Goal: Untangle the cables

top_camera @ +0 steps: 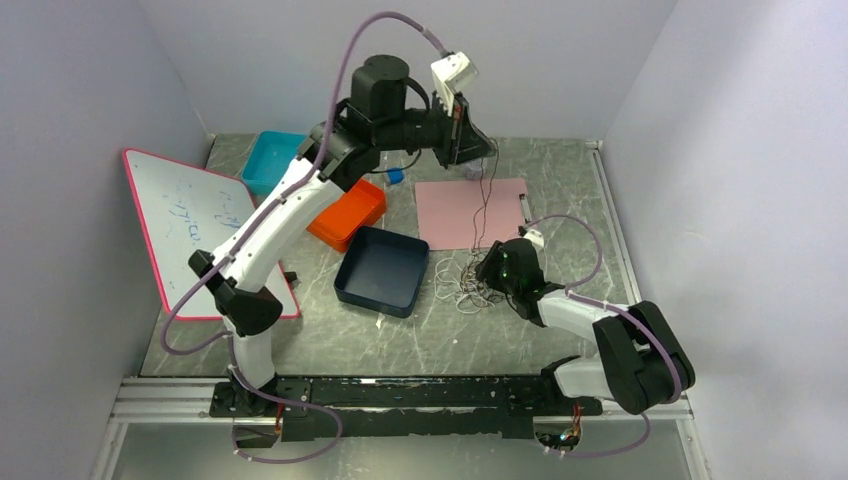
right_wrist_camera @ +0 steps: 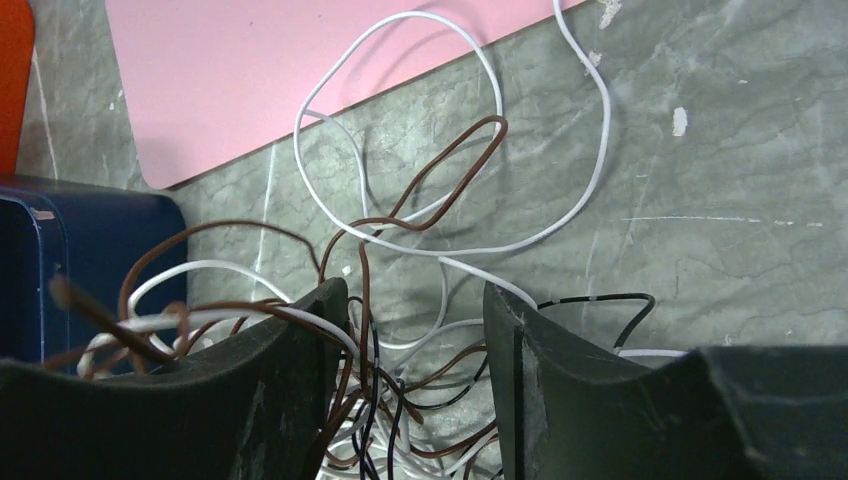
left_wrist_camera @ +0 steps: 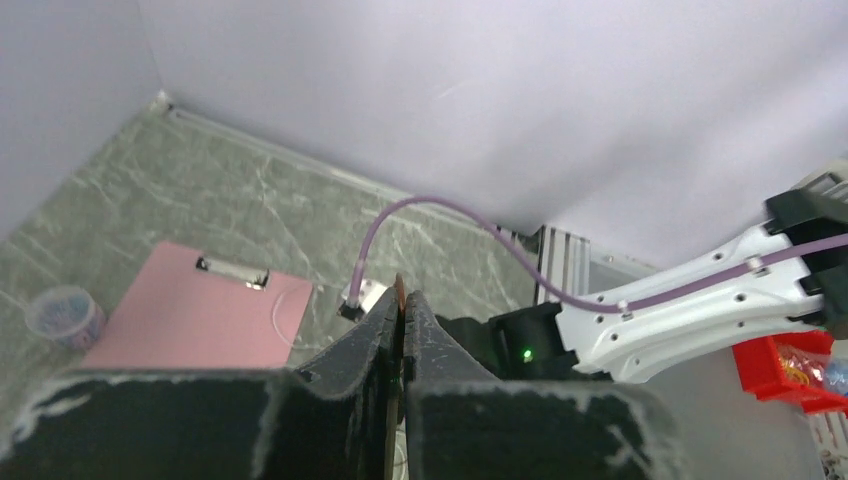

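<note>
Top view: the left gripper is high above the pink clipboard. A thin cable hangs from it to the tangle, beside the dark blue tray. The right gripper is low at the tangle.
Left wrist: the jaws are pinched on the thin cable.
Right wrist: the jaws are half apart and straddle brown, white and black loops without clamping any. The tangle's near part is cut off.

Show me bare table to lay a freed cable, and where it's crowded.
Bare: the near strip of table between the navy bin and the base rail; the far right corner beside the pink clipboard. Crowded: the cables between the bin and right end effector.
</note>
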